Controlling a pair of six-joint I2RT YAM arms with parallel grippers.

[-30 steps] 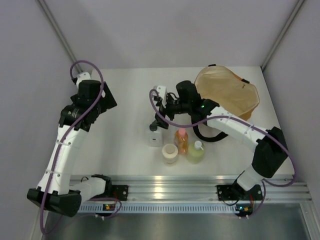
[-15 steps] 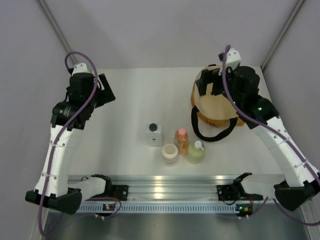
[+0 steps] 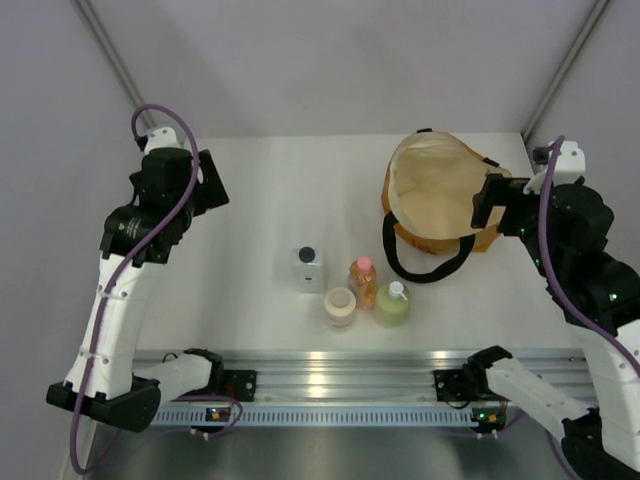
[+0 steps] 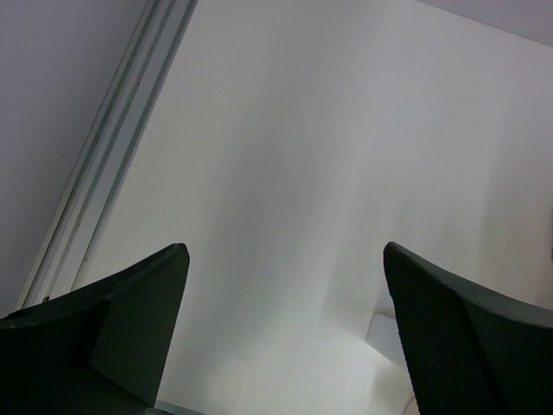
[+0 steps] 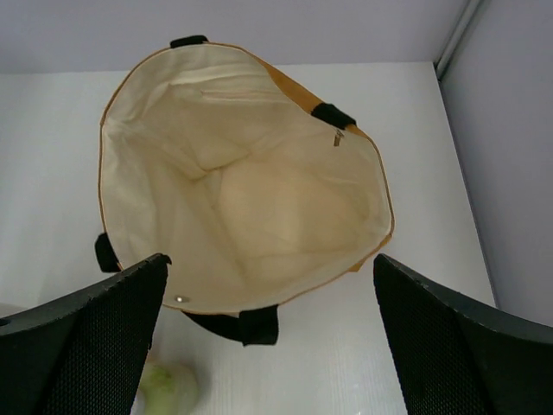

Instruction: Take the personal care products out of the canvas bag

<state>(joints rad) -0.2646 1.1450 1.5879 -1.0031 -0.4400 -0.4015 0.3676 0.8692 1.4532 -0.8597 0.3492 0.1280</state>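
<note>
Scene: We look down on a white tabletop (image 3: 270,200) with a metal rail (image 3: 340,372) along its near edge.
Canvas bag: We see the canvas bag (image 3: 432,195) standing on the far right part of the tabletop with its mouth open upward. It is tan-mustard outside and has a creased cream lining inside.
Handle: A black loop handle (image 3: 425,272) lies flat on the tabletop against the bag's near side.
Personal care products: We count four personal care products standing upright in a cluster near the middle of the tabletop. They are outside the bag, to its near left.
Whitish squarish bottle: The whitish squarish bottle (image 3: 308,268), with a black cap, is the leftmost and stands slightly apart from the others.
Cream round jar: The cream round jar (image 3: 340,306) is closest to the rail, just beside the orange bottle.
Orange bottle: The orange bottle (image 3: 363,282), with a pink cap, stands between the jar and the green bottle.
Pale yellow-green bottle: The pale yellow-green bottle (image 3: 391,304), with a white cap, is the rightmost, near the loop handle.
Left end effector: The left end effector (image 4: 285,251) is raised over the far left of the tabletop, well apart from everything. Its jaws are spread wide and grip nothing.
Right end effector: The right end effector (image 5: 270,259) hangs above the bag's right side with its jaws spread wide, gripping nothing. Its camera looks down into the open mouth.
</note>
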